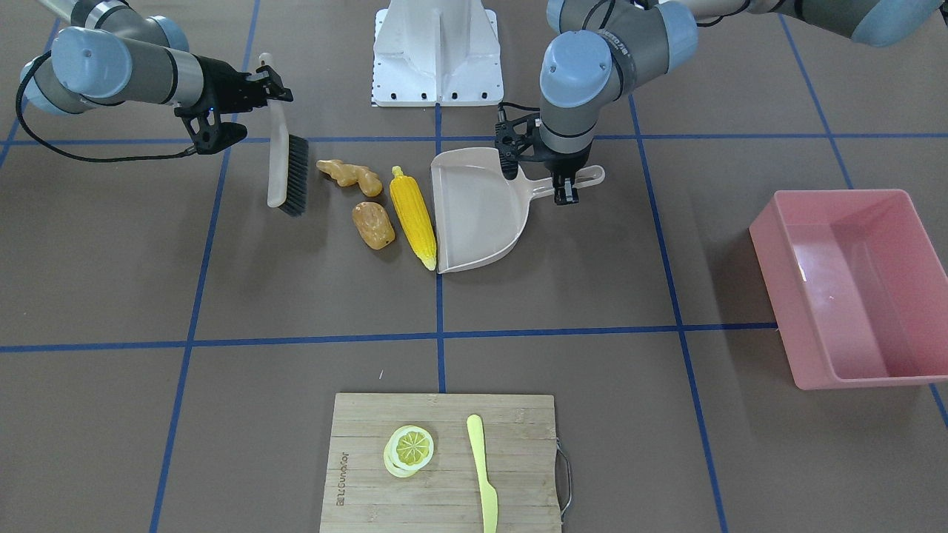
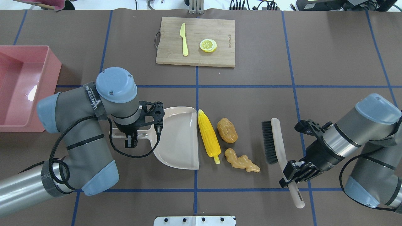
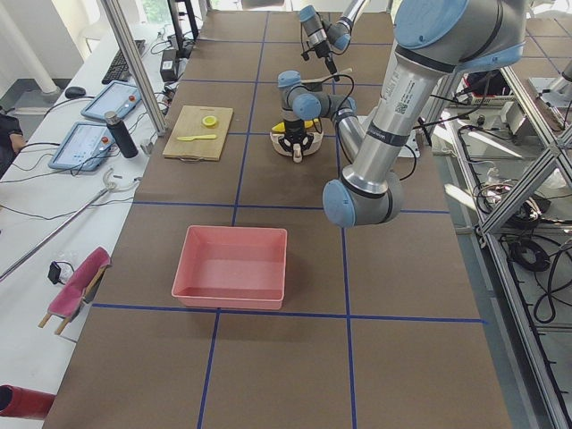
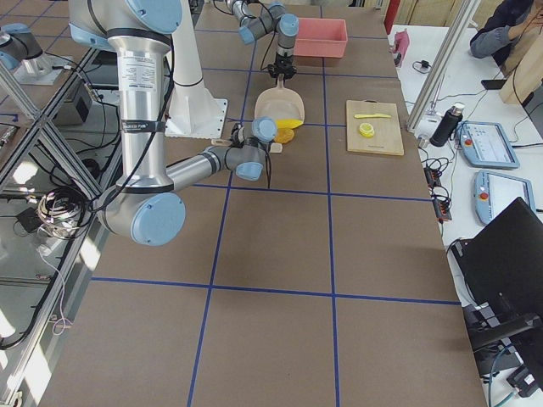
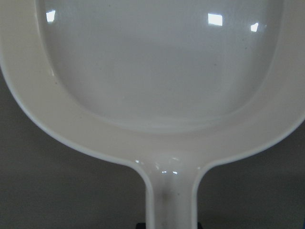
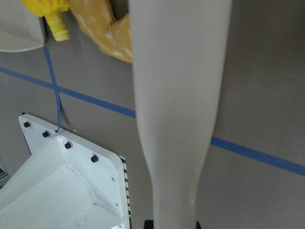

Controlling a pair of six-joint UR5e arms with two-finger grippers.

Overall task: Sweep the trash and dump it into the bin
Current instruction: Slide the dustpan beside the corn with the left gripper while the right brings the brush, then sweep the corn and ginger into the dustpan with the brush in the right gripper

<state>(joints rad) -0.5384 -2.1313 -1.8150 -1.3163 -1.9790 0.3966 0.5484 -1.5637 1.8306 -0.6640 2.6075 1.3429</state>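
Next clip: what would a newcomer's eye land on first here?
Mid-table, the left gripper holds a beige dustpan and the right gripper a brush, facing each other. Between them lie the corn, beside the pan's lip, a potato and a ginger. An empty pink bin sits off to the robot's left.

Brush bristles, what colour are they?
The bristles are black; the overhead view shows them best.

Both arms low: left gripper (image 2: 131, 139) clamps dustpan (image 2: 179, 138) handle from above; right gripper (image 2: 290, 175), well right of dustpan, grips brush (image 2: 279, 141) handle.
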